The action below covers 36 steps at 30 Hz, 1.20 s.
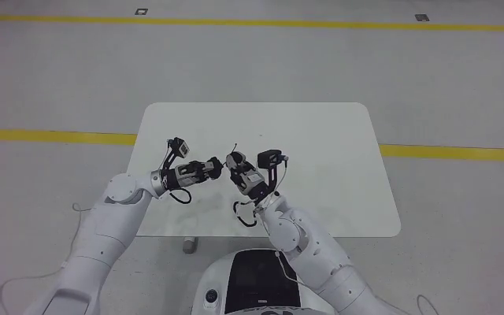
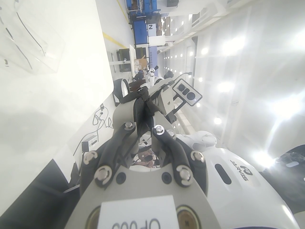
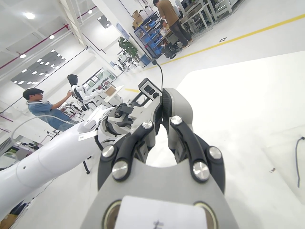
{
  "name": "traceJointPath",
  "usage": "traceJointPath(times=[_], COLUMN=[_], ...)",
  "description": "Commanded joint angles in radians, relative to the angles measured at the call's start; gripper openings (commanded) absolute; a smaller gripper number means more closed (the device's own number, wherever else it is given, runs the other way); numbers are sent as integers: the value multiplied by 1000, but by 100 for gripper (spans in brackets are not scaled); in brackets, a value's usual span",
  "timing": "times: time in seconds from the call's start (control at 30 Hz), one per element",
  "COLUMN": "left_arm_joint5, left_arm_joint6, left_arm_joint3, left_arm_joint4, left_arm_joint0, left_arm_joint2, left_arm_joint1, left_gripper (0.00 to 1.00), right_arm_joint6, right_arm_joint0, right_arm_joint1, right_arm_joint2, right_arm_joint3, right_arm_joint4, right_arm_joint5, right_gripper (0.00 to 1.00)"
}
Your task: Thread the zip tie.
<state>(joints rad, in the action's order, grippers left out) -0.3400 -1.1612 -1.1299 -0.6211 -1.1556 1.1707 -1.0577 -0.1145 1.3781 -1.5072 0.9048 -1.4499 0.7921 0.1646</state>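
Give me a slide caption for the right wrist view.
Right gripper shut on a black zip tie, held over the white table.

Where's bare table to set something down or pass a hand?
Bare: the table's far-left corner beyond the grippers, and the stretch between the clear tray and the table's rounded corner. Crowded: left-of-centre, where the left gripper and right gripper meet at the zip tie; a loose tie lies on the table.

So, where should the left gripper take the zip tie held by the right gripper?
Likely on the bare strap of the zip tie just beyond the right gripper, coming from the side: it sticks straight out of the shut pads, thin and free there.
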Motion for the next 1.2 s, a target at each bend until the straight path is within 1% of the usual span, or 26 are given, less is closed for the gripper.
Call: traceJointPath(times=[0.0, 0.57, 1.03, 1.17], left_arm_joint5=[0, 0, 0, 0], left_arm_joint6=[0, -2, 10, 11], left_arm_joint3=[0, 5, 17, 18], left_arm_joint4=[0, -1, 10, 11], left_arm_joint0=[1, 8, 12, 13], left_arm_joint2=[0, -5, -17, -19], left_arm_joint1=[0, -1, -2, -1], left_gripper=[0, 0, 0, 0], right_arm_joint6=[0, 5, 13, 15], right_arm_joint0=[0, 1, 3, 3], right_arm_joint1=[0, 0, 1, 1], right_arm_joint2=[1, 12, 2, -2], right_arm_joint3=[1, 4, -6, -5], right_arm_joint4=[1, 3, 38, 49], right_arm_joint5=[-2, -19, 4, 1], right_gripper=[0, 0, 0, 0])
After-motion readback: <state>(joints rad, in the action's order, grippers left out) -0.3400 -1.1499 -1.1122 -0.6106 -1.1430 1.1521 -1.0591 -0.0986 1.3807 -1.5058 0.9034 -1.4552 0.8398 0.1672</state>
